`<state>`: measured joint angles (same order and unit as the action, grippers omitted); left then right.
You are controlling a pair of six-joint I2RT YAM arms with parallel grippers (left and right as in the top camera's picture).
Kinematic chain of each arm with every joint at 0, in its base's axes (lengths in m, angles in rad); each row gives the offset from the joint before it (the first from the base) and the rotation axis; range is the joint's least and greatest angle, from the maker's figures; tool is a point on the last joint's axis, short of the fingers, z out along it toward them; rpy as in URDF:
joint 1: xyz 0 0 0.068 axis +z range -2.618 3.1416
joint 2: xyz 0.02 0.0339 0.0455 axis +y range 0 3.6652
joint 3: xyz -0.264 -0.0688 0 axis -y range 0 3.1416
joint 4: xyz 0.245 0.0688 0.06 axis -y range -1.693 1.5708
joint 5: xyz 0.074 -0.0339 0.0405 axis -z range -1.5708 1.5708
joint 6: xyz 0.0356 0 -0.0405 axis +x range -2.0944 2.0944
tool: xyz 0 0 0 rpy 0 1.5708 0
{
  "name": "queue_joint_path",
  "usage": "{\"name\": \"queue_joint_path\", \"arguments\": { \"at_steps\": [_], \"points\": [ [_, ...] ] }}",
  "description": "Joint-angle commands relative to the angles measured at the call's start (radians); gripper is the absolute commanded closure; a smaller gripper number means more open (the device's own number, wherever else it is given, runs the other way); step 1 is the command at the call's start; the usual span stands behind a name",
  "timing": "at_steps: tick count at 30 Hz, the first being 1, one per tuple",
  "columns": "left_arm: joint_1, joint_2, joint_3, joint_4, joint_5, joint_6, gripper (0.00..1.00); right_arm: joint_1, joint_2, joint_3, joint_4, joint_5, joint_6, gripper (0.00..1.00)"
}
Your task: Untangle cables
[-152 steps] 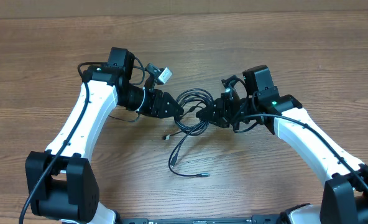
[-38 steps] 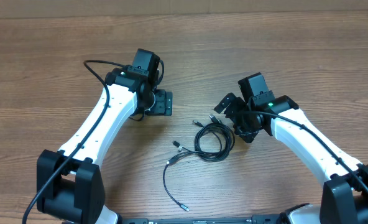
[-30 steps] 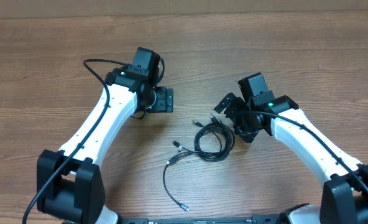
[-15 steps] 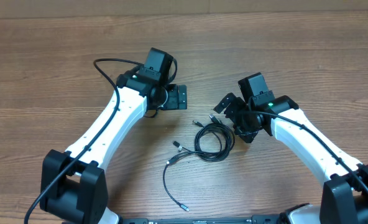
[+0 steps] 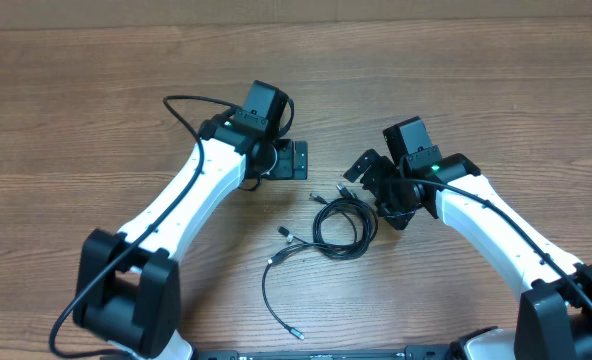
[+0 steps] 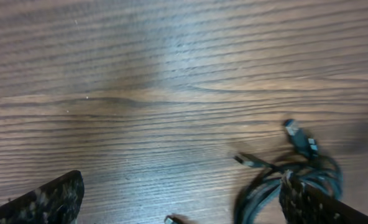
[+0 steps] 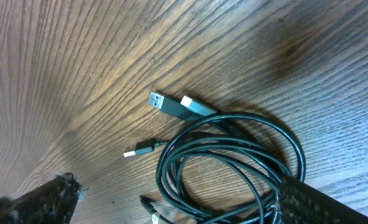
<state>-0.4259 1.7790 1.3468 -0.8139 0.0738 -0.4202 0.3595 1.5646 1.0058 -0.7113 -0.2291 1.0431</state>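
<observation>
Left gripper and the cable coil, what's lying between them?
Only bare wood table, in the overhead view; the left gripper hangs open short of the cable coil, whose plug ends point toward it.

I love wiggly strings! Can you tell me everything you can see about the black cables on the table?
The cables are thin, black and rubbery-looking. Most are wound into a flat round coil of several loops, lying on the wooden table near its middle. Plug ends stick out at the coil's upper left, one of them a flat silver-tipped plug. A looser cable curves away toward the near edge and ends in a small plug. Nothing lifts them.
</observation>
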Motion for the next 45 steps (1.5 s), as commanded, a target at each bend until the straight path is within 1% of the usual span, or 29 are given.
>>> {"name": "queue_joint_path", "arguments": {
  "at_steps": [1, 4, 7, 45],
  "points": [
    [-0.009, 0.064, -0.014, 0.003, 0.016, -0.014, 0.00, -0.006, -0.001, -0.005, 0.003, 0.003, 0.004, 0.00],
    [-0.009, 0.115, -0.014, -0.004, 0.056, -0.014, 0.00, -0.006, -0.001, -0.005, 0.003, 0.003, 0.004, 0.00],
    [-0.009, 0.131, -0.014, -0.004, 0.063, -0.014, 0.00, -0.006, -0.001, -0.005, 0.003, 0.003, 0.004, 0.00],
    [-0.007, 0.130, -0.014, 0.004, 0.053, -0.006, 0.01, -0.006, -0.001, -0.005, 0.003, 0.003, 0.004, 0.00]
  ]
}}
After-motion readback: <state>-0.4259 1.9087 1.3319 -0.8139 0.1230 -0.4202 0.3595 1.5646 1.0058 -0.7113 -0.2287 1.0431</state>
